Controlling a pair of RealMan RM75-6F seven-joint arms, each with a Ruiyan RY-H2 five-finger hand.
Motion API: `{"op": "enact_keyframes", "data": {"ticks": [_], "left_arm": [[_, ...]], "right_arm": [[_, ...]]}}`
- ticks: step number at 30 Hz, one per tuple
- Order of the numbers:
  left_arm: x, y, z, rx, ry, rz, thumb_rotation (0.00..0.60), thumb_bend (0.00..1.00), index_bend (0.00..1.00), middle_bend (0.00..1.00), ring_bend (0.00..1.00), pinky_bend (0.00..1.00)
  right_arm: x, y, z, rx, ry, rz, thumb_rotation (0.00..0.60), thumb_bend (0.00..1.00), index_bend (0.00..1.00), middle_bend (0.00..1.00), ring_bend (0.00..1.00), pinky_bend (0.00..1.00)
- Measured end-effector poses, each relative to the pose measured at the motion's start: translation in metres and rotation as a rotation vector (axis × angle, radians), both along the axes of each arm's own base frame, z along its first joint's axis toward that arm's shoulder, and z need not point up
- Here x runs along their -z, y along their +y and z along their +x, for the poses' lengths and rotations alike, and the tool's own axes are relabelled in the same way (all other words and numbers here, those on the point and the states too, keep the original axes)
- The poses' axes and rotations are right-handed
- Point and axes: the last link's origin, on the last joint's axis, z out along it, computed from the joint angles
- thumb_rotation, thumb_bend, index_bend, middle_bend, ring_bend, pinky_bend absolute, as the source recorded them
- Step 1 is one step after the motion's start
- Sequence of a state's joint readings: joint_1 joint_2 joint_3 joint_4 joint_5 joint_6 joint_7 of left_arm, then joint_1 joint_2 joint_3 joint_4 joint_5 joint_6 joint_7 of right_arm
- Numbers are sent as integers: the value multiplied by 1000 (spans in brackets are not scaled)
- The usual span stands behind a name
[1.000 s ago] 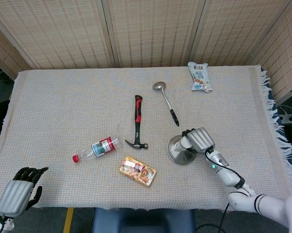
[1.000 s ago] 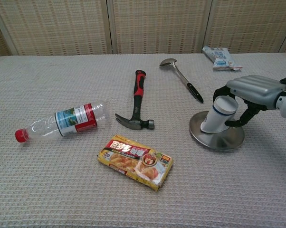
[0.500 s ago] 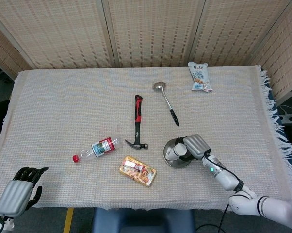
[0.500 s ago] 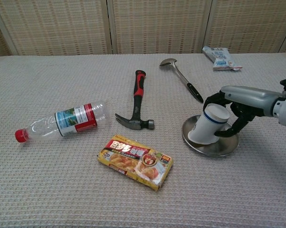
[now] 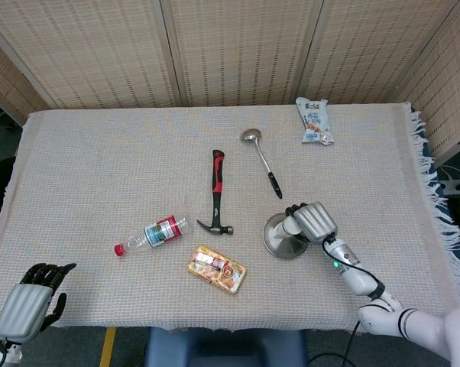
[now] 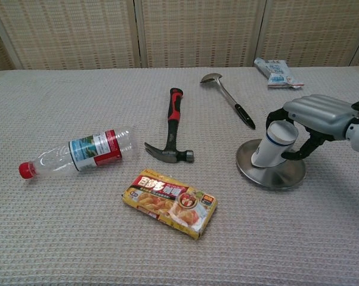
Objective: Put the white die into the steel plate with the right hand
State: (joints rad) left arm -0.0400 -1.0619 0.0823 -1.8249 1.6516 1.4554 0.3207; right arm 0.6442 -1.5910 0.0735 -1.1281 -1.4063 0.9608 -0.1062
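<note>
The white die looks like a white cylinder with a dark band near its top. It leans tilted with its lower end in the steel plate, right of the table's middle. My right hand grips it from the right and above, fingers wrapped around its upper part. The head view shows the same right hand covering most of the white die over the steel plate. My left hand hangs at the table's near left corner, holding nothing, fingers apart.
A red-and-black hammer lies left of the plate, a ladle behind it. A food box sits at the front middle and a plastic bottle at the left. A snack packet lies at the back right.
Half a second ago my right hand, the die and the plate sat lower and further left, the die tilted more. They have shifted back right, as a second ago. The left hand has not moved.
</note>
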Motion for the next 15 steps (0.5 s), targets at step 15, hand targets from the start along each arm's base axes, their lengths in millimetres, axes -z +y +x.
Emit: {"op": "enact_keyframes", "data": {"ticks": [15], "left_arm": [[0, 0, 0, 0, 1, -2, 600, 561, 181, 271, 202, 187]], "right_arm": [[-7, 14, 15, 33, -164, 126, 600, 156, 657, 525, 489, 772]]}}
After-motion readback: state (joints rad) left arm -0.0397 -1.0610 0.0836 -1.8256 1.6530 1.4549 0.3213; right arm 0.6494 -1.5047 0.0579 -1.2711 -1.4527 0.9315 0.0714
